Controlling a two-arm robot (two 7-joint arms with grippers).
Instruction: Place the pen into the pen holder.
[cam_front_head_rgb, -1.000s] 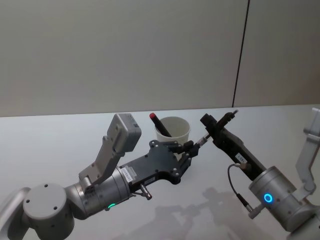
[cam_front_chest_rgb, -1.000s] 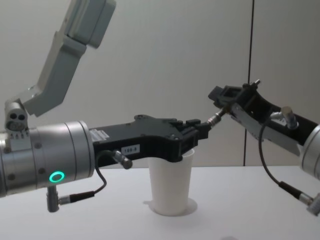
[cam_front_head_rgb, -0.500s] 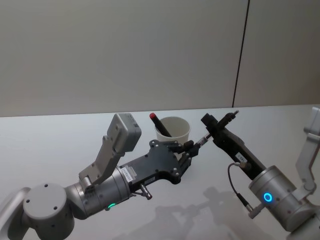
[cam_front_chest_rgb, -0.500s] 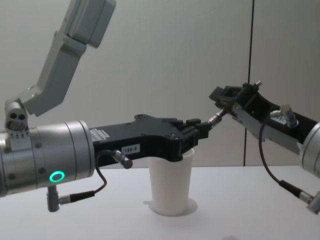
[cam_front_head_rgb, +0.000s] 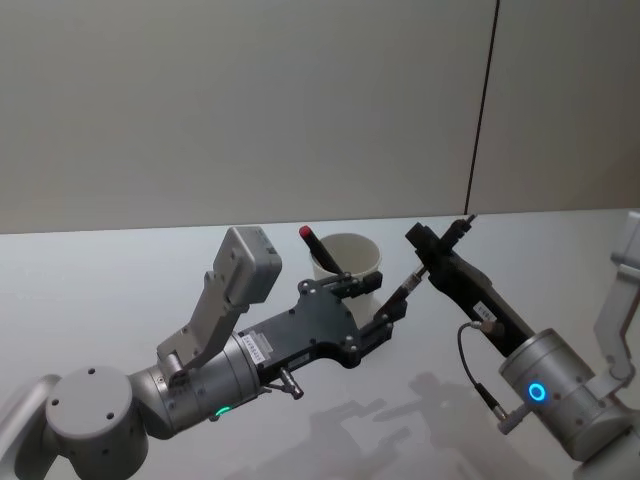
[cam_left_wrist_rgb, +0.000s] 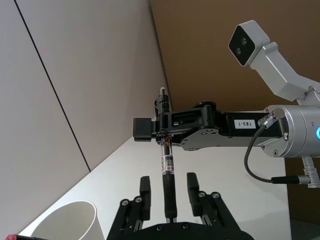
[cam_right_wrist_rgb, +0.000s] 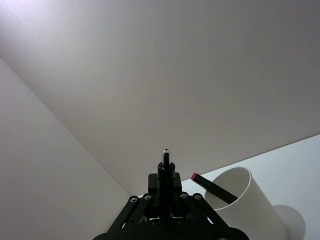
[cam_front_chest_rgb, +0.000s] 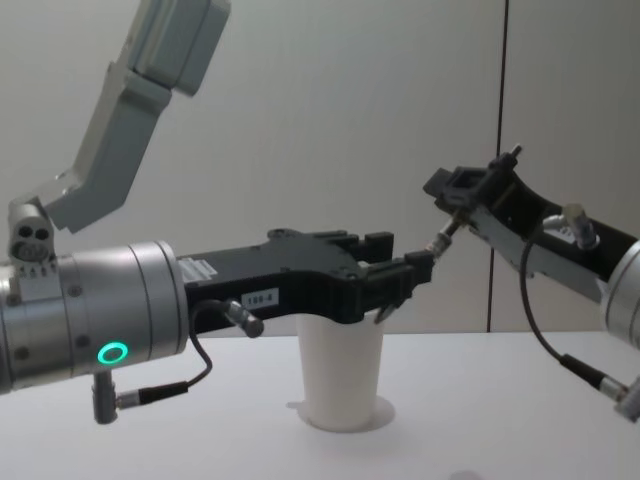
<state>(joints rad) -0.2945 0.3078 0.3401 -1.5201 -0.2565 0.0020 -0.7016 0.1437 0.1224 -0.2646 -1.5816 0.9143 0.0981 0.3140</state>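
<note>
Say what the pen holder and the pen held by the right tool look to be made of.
Pen holder: probably paper, matte white, with thin tapered walls and a rolled rim. Pen: likely plastic, clear barrel with a black rubbery-looking grip section; the right tool clamps it.

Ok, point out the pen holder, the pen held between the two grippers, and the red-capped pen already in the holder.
pen holder (cam_front_chest_rgb: 341, 372): chest view, front of its white wall.
pen (cam_left_wrist_rgb: 167, 167): left wrist view, clear barrel section.
red-capped pen (cam_front_head_rgb: 307, 233): head view, its red cap above the rim.
</note>
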